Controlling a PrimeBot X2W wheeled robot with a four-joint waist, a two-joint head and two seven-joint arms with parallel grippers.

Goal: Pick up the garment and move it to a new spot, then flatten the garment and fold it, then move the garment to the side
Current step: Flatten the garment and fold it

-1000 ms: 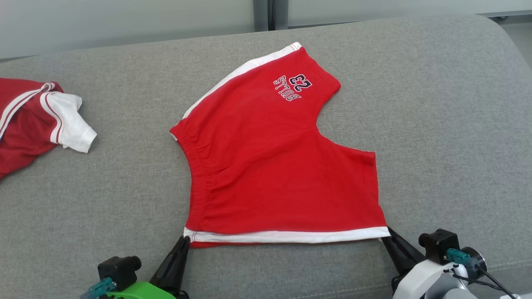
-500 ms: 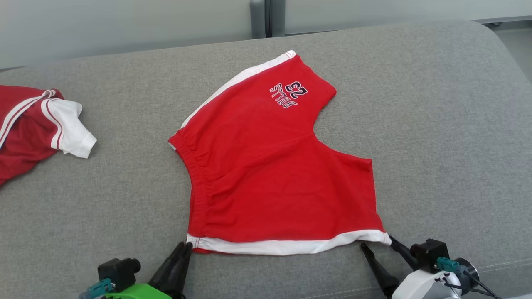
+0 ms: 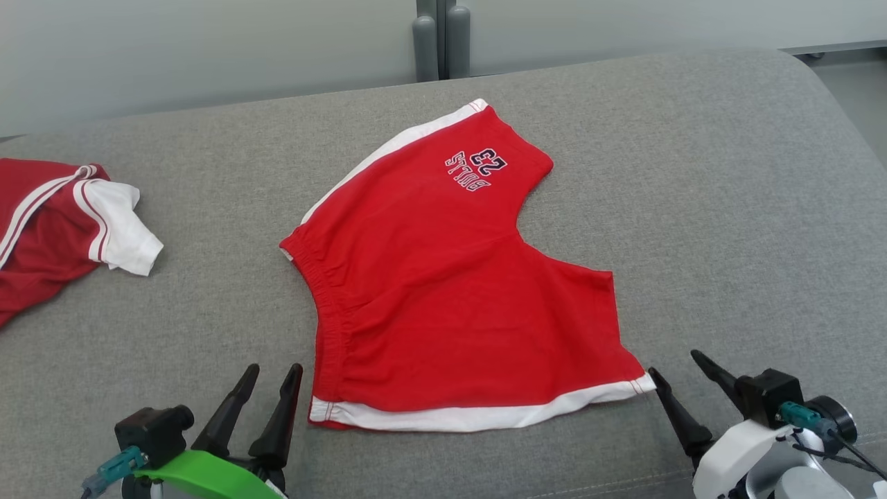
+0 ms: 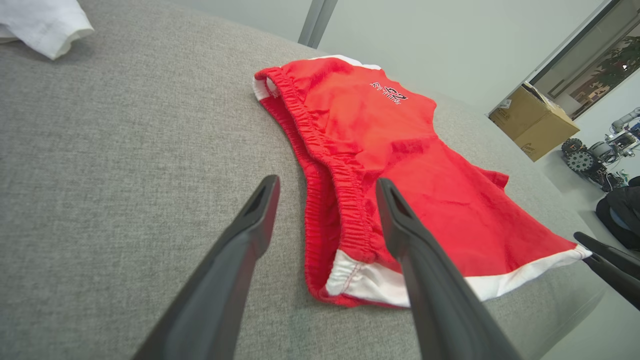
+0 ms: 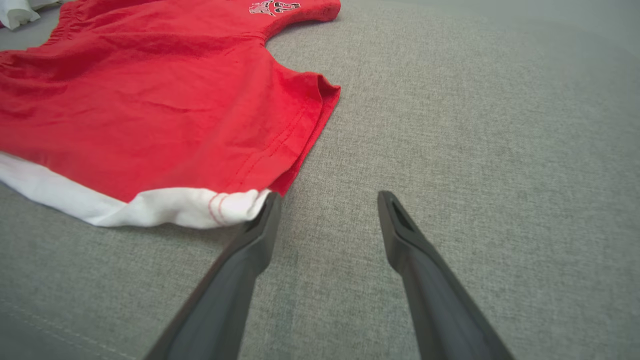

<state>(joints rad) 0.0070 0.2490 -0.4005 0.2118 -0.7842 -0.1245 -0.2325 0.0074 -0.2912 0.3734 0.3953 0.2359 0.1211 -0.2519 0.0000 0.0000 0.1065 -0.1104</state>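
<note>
The main danger from here is a bad grasp. The red cotton shorts with a white side band (image 3: 443,291) are thin and made of two layers, so a finger can catch only the upper layer and the fold will open. A finger that slides on the cloth can also push new wrinkles into it.

The shorts lie spread out in the middle of the grey woven cushion (image 3: 727,208), with the white band towards the robot. The left gripper (image 3: 275,369) and the right gripper (image 3: 673,364) stand at the two near corners, fingers spread apart and holding nothing. One right finger seems to touch the white corner, but I cannot be sure.

The gathered elastic waistband (image 3: 326,319) is thick and wavy. The cushion looks rough, so the cloth probably drags on it. A dark red and white garment (image 3: 55,215) lies well apart at the left.
</note>
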